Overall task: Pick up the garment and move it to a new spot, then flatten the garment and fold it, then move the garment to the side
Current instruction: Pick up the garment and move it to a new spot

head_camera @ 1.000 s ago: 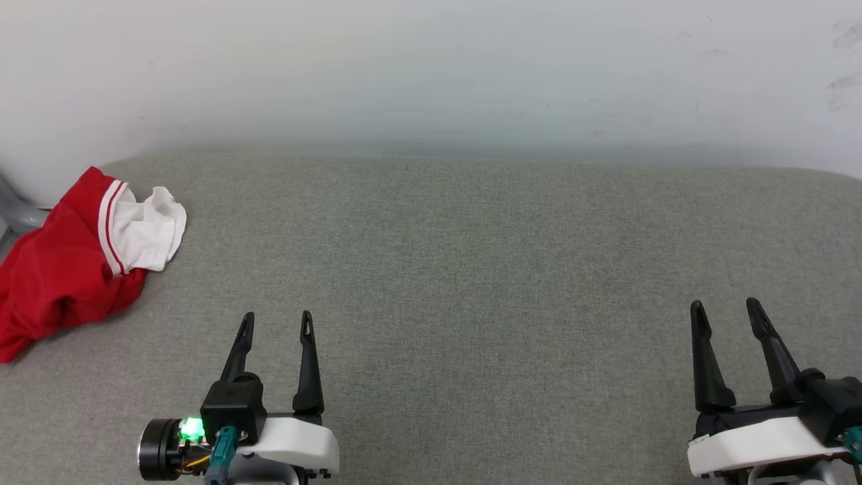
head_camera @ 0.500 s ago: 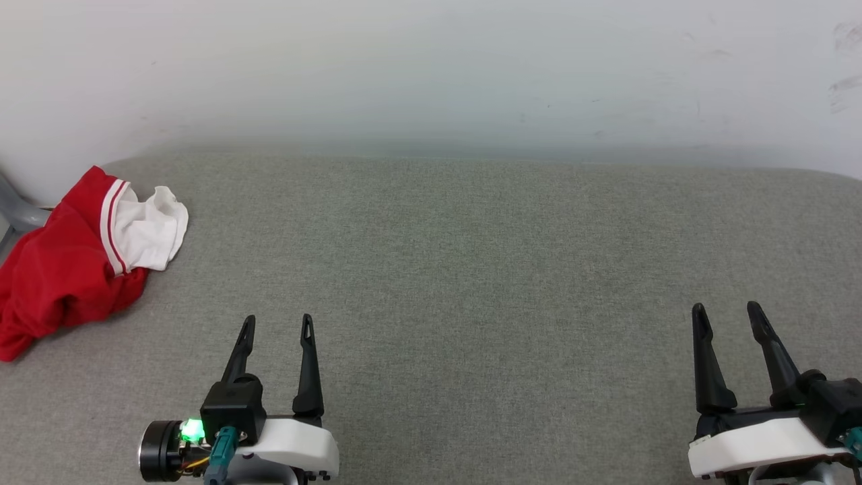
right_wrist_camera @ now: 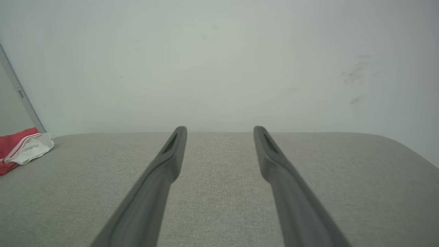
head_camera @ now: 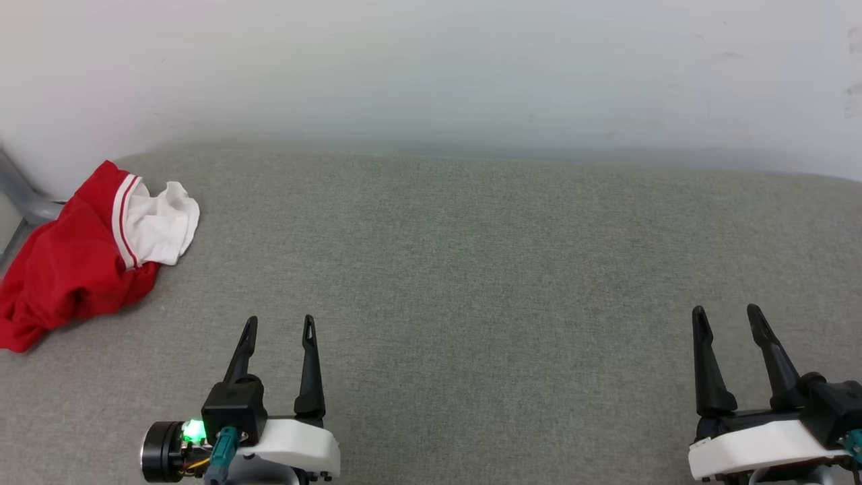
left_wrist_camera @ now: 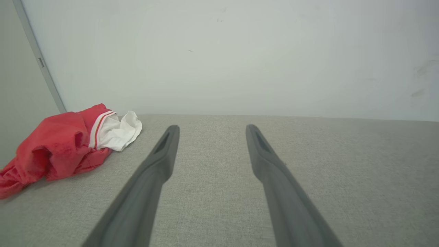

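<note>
Left gripper [head_camera: 279, 319]: released, its two dark fingers spread with bare cloth showing between them, holding nothing, well above the grey padded surface [head_camera: 471, 256].
Right gripper [head_camera: 726, 309]: likewise spread and empty, well apart to the right of the left gripper, at about the same level.
Garment [head_camera: 74, 269]: a crumpled red heap with one white sleeve and striped trim turned up on top. It lies ahead of the left gripper and off to its left, at the surface's left edge, touched by neither gripper.
Grey metal bar [head_camera: 20, 195]: farther left and ahead of the left gripper, just beyond the heap.
Wall [head_camera: 431, 67]: straight ahead of the left gripper, behind the surface's far edge.
Step, as I judge it: the pick-up is not yet begun.
Risk, edge: the heap sits right at the rim, so a pinch that drags sideways rather than lifting could pull it off.
Risk, thin grab: closing on the sleeve alone would likely raise a twisted bundle that is hard to flatten.
Risk, collision: a long leftward reach could knock the fingers against the bar.
Risk, one-armed reach: the right gripper looks too distant to assist.
Containers: none; the garment lies loose on the surface, inside nothing.
</note>
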Controlling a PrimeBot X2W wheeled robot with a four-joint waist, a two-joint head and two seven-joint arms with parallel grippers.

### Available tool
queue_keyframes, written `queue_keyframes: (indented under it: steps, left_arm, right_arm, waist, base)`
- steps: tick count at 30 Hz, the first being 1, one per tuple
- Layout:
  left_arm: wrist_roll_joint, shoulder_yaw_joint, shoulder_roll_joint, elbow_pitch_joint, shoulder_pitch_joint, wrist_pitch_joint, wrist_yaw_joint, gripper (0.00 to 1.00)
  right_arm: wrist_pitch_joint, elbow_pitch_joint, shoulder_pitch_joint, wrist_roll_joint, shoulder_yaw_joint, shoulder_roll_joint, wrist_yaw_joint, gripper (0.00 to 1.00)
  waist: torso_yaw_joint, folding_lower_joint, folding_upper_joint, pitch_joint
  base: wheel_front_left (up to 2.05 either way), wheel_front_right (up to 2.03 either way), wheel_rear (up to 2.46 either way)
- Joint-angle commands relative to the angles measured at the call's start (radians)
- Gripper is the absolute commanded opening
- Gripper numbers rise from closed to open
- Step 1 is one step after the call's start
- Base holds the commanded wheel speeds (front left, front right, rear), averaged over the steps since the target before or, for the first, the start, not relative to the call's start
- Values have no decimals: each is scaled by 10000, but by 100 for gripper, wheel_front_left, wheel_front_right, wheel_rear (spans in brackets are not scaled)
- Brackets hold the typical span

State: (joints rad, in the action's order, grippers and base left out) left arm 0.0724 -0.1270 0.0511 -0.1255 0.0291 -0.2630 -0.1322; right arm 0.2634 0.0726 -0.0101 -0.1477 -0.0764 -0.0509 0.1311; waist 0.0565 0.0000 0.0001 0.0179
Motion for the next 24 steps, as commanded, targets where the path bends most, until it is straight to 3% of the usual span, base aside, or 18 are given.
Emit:
queue_keyframes:
  steps: [1, 10, 24]
  left_arm:
    - [24, -14, -11, 0, 23, -28, -33, 100]
    - [110, 24, -10, -7, -41, -28, -48, 100]
    - [35, 207, -12, -26, 12, -28, -22, 100]
  right_arm:
    - [21, -8, -70, -7, 1, 13, -7, 100]
    - [21, -64, -119, 79, 113, 14, -7, 100]
    - [21, -110, -98, 70, 182, 14, -7, 100]
  waist:
    - [52, 0, -1, -1]
    - [647, 0, -1, 22]
    - [2175, 0, -1, 90]
  base:
    - [0, 0, 0]
    - [0, 0, 0]
    - [0, 0, 0]
